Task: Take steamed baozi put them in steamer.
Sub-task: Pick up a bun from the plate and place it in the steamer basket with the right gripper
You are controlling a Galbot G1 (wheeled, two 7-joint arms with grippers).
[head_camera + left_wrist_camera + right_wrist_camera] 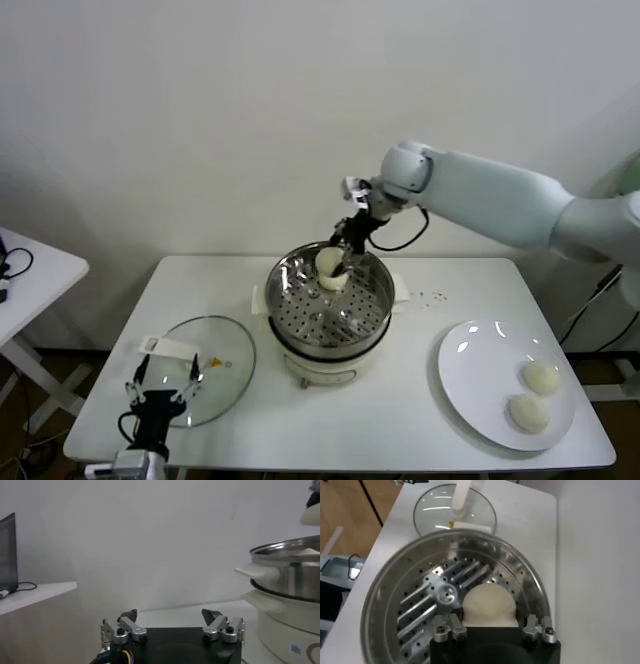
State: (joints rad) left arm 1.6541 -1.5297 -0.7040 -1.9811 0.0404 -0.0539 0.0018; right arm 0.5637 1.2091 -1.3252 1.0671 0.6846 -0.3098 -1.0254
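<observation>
The steel steamer (322, 345) stands mid-table on its cream base; it also shows in the left wrist view (287, 575). My right gripper (346, 258) hangs over the steamer's far side, shut on one cream-white baozi (329, 269). In the right wrist view the baozi (487, 605) sits between the gripper's (490, 626) fingers, above the steamer's rim. Two more baozi (541, 376) (527, 412) lie on the white plate (480, 365). My left gripper (163, 385) (170, 615) is open and empty, parked at the table's front left.
The glass lid (215, 365) with its white handle lies flat left of the steamer, under my left gripper; it shows in the right wrist view (435, 507) too. A small side table (35, 275) stands at the far left. A wall is close behind.
</observation>
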